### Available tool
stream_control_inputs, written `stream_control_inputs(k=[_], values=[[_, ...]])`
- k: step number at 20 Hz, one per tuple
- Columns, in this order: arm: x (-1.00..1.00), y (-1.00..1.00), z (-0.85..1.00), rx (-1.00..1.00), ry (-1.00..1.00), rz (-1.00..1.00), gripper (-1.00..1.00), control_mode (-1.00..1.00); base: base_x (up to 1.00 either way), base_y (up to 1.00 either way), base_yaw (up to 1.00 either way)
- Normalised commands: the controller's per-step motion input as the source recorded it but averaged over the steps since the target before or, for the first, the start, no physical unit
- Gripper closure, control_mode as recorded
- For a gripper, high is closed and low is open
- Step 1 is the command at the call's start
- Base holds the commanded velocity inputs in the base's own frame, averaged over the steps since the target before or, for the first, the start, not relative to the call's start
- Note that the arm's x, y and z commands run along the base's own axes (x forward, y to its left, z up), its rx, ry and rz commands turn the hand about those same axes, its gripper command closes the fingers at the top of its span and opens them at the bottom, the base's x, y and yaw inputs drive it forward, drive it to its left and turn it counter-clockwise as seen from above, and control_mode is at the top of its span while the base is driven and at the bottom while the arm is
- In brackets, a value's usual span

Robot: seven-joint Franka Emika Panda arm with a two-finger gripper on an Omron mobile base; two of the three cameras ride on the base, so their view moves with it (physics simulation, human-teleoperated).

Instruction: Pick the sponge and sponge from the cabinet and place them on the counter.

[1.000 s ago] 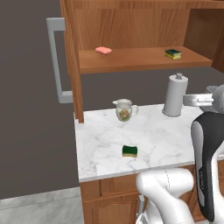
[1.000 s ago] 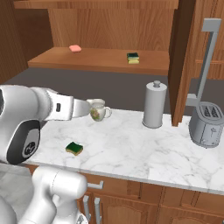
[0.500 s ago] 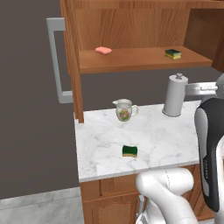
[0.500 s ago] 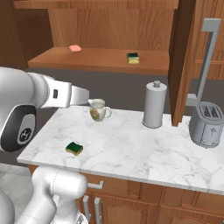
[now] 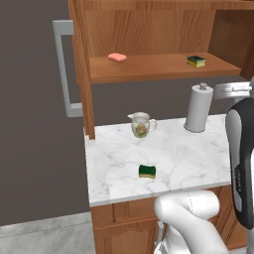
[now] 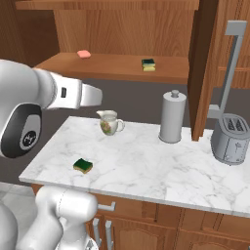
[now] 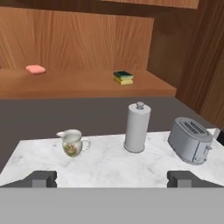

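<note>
Hand empty, fingers wide apart

No readable text, label, brand or number shows on anything.

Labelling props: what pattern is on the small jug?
White jug with a floral print, clearest in hand view.

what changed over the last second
The arm swung up and away from the counter, lifting clear of the jug. Nothing was grasped or released. One sponge stays on the counter, the other on the cabinet shelf.
</note>
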Motion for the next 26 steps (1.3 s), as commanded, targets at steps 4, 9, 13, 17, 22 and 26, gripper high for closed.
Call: stream_control_inputs(k=[4,9,13,17,22,26], values=[[0.22,-0.06,0.13,0.00,0.00,0.00,-1.00,-1.00,0.00,0.00,0.00],[0.24,-0.02,0.13,0.00,-0.03,0.00,-1.00,-1.00,0.00,0.00,0.00],[0.18,-0.07,0.08,0.00,-0.06,0.00,-1.00,-1.00,0.00,0.00,0.00],[0.25,-0.12,0.03,0.00,-0.04,0.00,-1.00,-1.00,0.00,0.00,0.00],[0.35,-0.13,0.03,0.00,-0.01,0.00,-1.00,-1.00,0.00,0.00,0.00],[0.34,-0.15,0.07,0.00,0.00,0.00,-1.00,-1.00,0.00,0.00,0.00]])
